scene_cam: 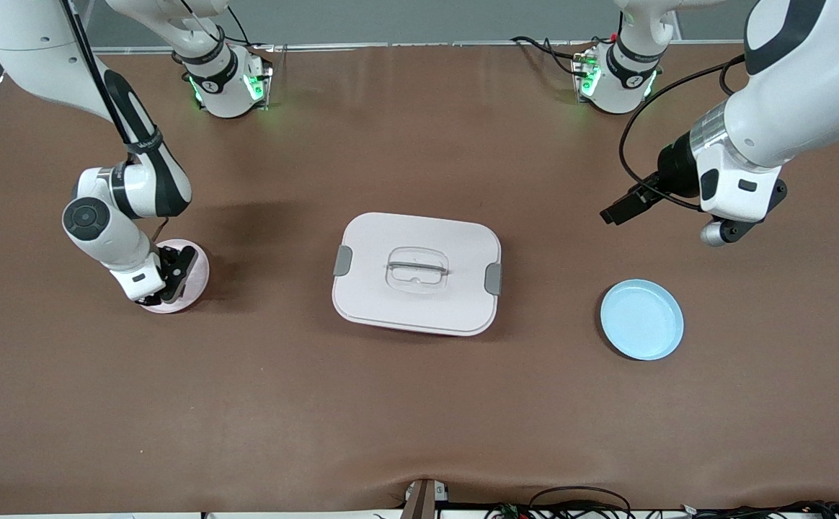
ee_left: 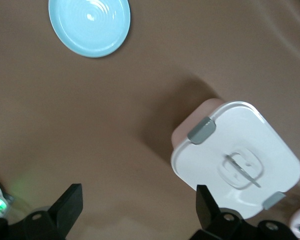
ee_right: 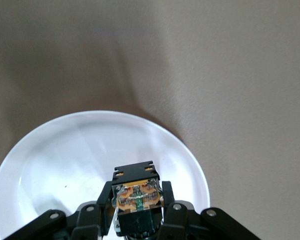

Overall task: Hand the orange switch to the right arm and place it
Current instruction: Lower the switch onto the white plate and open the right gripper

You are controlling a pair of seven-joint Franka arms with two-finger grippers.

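The orange switch [ee_right: 138, 194], a small black box with an orange middle, sits between the fingers of my right gripper [ee_right: 137, 196], which is shut on it. It is over the pink plate [ee_right: 60, 160] at the right arm's end of the table. I cannot tell whether it touches the plate. In the front view the right gripper [scene_cam: 173, 277] points down onto that pink plate [scene_cam: 196, 261], and the switch is too small to make out there. My left gripper [scene_cam: 613, 213] hangs open and empty above the table at the left arm's end, its fingers [ee_left: 70, 205] wide apart.
A white lidded box [scene_cam: 417, 272] with grey clips and a clear handle stands mid-table. A light blue plate [scene_cam: 641, 319] lies nearer the front camera, toward the left arm's end. Both also show in the left wrist view: the box [ee_left: 237, 160] and the blue plate [ee_left: 90, 22].
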